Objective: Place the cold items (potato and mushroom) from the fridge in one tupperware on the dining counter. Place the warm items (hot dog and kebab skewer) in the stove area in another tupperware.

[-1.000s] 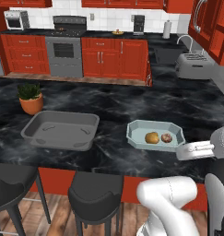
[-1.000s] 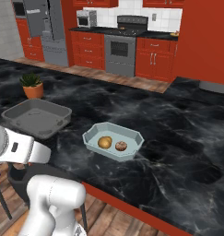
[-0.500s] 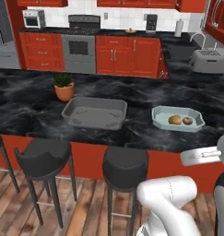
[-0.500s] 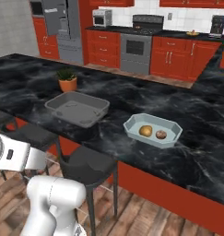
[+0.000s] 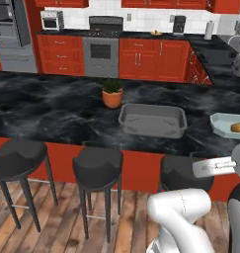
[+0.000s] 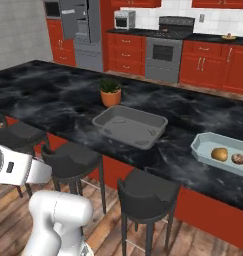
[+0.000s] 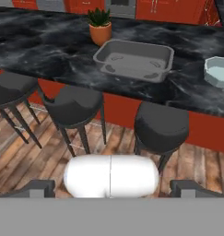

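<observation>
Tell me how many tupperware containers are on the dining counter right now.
2: the grey tupperware sits empty beside the potted plant; the pale blue tupperware further right holds the potato and mushroom.

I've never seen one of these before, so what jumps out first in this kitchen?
A long black marble counter runs across the room, with four dark stools along it. On it sit a potted plant, an empty grey tub, and a pale blue tub holding a potato and a mushroom.
</observation>
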